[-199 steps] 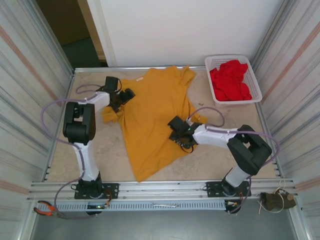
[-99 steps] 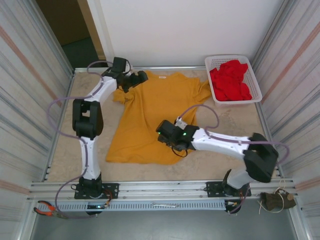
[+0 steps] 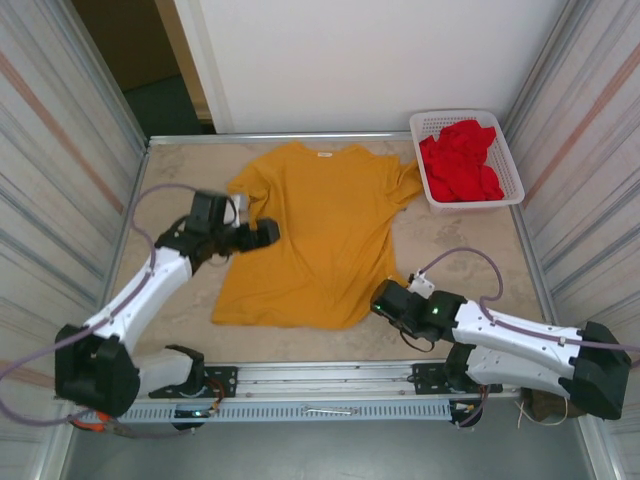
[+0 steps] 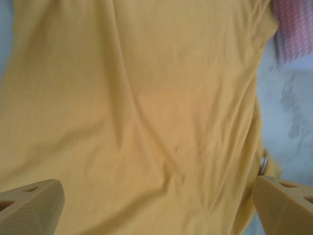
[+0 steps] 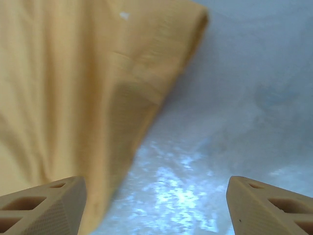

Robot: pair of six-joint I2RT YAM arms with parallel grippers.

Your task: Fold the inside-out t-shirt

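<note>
over the t-shirt's left edge, just below the sleeve, the left gripper (image 3: pixel 262 233) hangs with its fingers (image 4: pixel 29 208) spread wide apart and nothing between them; the wrist camera looks down on wrinkled yellow cloth across the whole gap. near the front right corner of the hem, the right gripper (image 3: pixel 385 300) also stands with its fingers (image 5: pixel 274 205) apart and holds nothing. its left finger sits above the cloth's edge and its right finger above bare table (image 3: pixel 450 250).

the inside-out t-shirt (image 3: pixel 320 235) lies spread flat in the middle of the table, collar toward the far wall, with a small white tag (image 3: pixel 323 155) at the neck. both sleeves are laid out, and the right one reaches close to a white basket (image 3: pixel 508 150) in the far right corner, which holds red garments (image 3: pixel 462 160). the right arm's light purple cable (image 3: pixel 455 258) loops over the table beside the shirt's right side. pliers (image 3: pixel 95 420) with orange handles lie by the left arm's base, well apart from the shirt.
</note>
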